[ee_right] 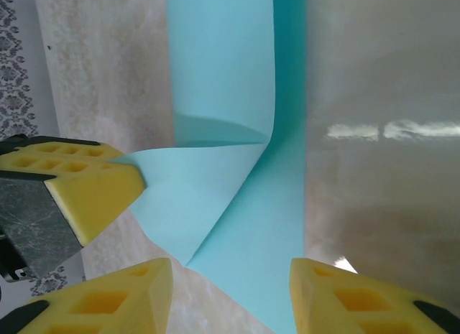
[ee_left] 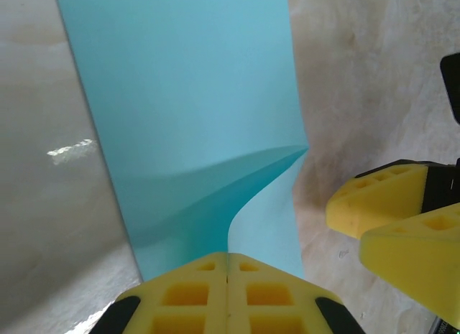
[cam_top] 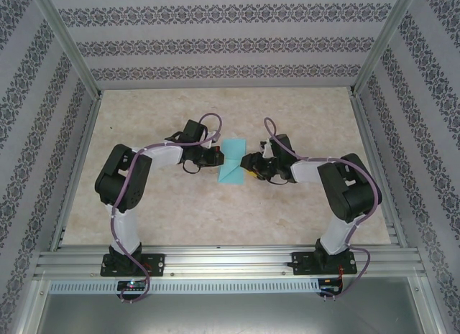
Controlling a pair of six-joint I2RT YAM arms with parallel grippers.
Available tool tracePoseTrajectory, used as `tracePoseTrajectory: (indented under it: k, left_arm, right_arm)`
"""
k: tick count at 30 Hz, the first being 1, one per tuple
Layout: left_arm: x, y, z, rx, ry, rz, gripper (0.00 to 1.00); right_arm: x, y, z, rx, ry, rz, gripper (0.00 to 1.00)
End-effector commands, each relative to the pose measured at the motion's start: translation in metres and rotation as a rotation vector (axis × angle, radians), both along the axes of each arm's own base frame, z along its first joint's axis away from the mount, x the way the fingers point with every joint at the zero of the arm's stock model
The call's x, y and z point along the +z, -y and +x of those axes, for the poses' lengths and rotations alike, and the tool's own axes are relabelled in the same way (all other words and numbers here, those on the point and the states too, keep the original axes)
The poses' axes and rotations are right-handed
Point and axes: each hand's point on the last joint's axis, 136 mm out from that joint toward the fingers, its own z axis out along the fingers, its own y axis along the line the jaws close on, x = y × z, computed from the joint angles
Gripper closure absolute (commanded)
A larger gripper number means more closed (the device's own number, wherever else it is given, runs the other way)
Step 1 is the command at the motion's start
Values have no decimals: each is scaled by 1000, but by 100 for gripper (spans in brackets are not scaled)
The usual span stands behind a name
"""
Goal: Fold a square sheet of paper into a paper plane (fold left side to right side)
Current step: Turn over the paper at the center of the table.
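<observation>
The teal-blue sheet of paper [cam_top: 233,161] lies mid-table between both arms, folded into a long strip [ee_left: 194,97] with one triangular flap [ee_right: 194,197] raised off it. My left gripper [ee_left: 228,256] is shut on the tip of that flap, its yellow fingers pressed together; it sits at the paper's left edge [cam_top: 215,159]. In the right wrist view a left finger [ee_right: 86,183] pinches the flap's corner. My right gripper [ee_right: 230,276] stands open at the paper's right edge [cam_top: 251,165], both fingers on the right side of the strip and apart from it. Its yellow fingers [ee_left: 381,201] hover beside the strip.
The beige marbled table [cam_top: 144,111] has free room all round the paper. Patterned walls [cam_top: 230,39] enclose the back and sides, with aluminium posts at the corners. A metal rail [cam_top: 230,262] carrying both arm bases runs along the near edge.
</observation>
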Motion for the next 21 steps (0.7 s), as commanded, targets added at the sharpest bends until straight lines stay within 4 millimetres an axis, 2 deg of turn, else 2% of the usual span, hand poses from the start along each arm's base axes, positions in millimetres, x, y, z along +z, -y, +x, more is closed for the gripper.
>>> tracePoseTrajectory:
  k: [1, 11, 14, 17, 21]
  left_arm:
    - [20, -8, 8, 19, 66, -24, 94]
    - [17, -11, 8, 27, 56, -31, 92]
    - [18, -12, 8, 31, 58, -25, 86]
    - [20, -18, 9, 46, 70, -7, 76]
    - [35, -34, 9, 83, 110, 8, 62]
  right_arm:
    - [16, -20, 14, 28, 50, 53, 53]
    - [11, -41, 29, 42, 27, 71, 57]
    - [10, -45, 32, 48, 24, 77, 67]
    - [12, -46, 33, 46, 33, 81, 80]
    - [21, -43, 35, 50, 61, 79, 94]
